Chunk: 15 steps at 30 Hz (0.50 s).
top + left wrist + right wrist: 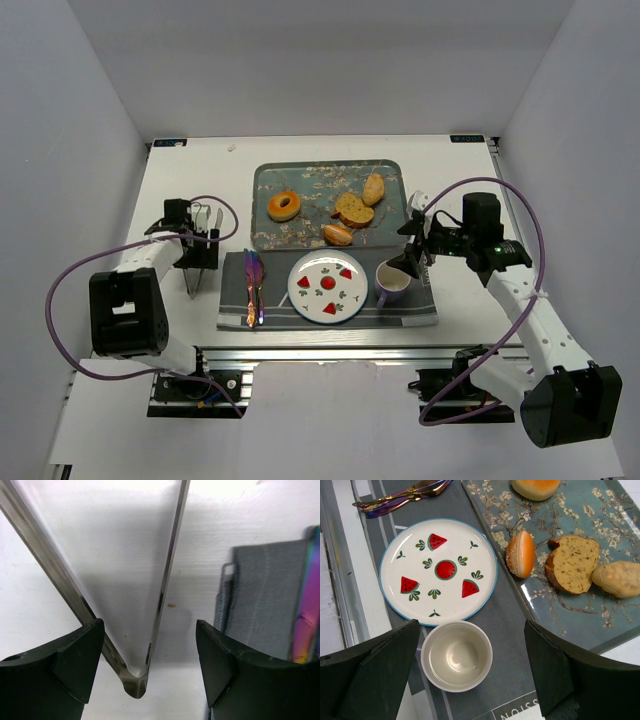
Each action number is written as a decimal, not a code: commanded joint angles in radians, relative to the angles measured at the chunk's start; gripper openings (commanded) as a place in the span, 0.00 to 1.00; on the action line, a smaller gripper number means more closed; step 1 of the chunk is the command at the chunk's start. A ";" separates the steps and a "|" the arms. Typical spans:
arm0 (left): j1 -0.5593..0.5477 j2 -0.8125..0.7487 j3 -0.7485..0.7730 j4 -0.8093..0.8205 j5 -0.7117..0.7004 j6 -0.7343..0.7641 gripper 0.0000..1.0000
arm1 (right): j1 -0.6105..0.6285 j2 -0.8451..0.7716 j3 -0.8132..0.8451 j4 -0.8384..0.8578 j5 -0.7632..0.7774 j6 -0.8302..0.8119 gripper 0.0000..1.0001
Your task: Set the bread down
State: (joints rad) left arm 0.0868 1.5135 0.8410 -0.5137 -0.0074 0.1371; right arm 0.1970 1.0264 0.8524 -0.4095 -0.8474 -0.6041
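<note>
Bread lay in four pieces on the blossom-patterned tray at the back of the table: a ring-shaped piece on the left, a cut slice in the middle with a pale roll just beside it, and a seeded bun at the tray's near edge, closest to the watermelon plate. No bread was on that plate. It sat on a grey placemat between iridescent cutlery and a cup. I saw the right gripper hovering over the cup, jaws spread wide and holding nothing. The left gripper was low over the metal tongs left of the placemat. Its jaws were parted to either side of the tongs' bend, gripping nothing.
</note>
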 commanded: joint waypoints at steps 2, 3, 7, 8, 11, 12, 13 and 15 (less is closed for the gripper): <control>0.002 -0.079 0.070 -0.006 0.064 0.012 0.83 | -0.004 0.017 0.023 0.029 -0.010 0.015 0.89; 0.004 -0.090 0.073 -0.009 0.055 0.007 0.83 | -0.005 0.021 0.025 0.029 -0.010 0.017 0.89; 0.004 -0.151 0.044 -0.006 -0.037 -0.010 0.83 | -0.005 0.024 0.028 0.034 -0.007 0.017 0.89; 0.005 -0.153 0.037 -0.008 -0.077 -0.019 0.83 | -0.004 0.023 0.028 0.032 -0.005 0.017 0.89; 0.025 -0.122 0.023 -0.026 -0.095 -0.031 0.83 | -0.005 0.018 0.023 0.031 -0.004 0.018 0.89; 0.030 -0.113 0.018 -0.026 -0.100 -0.033 0.83 | -0.005 0.015 0.022 0.031 -0.002 0.018 0.89; 0.033 -0.105 0.021 -0.029 -0.104 -0.031 0.83 | -0.004 0.014 0.020 0.031 -0.002 0.018 0.90; 0.039 -0.085 0.023 -0.019 -0.094 -0.028 0.84 | -0.005 0.011 0.019 0.029 -0.001 0.018 0.89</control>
State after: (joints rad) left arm 0.1123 1.4162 0.8722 -0.5274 -0.0780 0.1150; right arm 0.1967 1.0492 0.8528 -0.4095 -0.8410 -0.5934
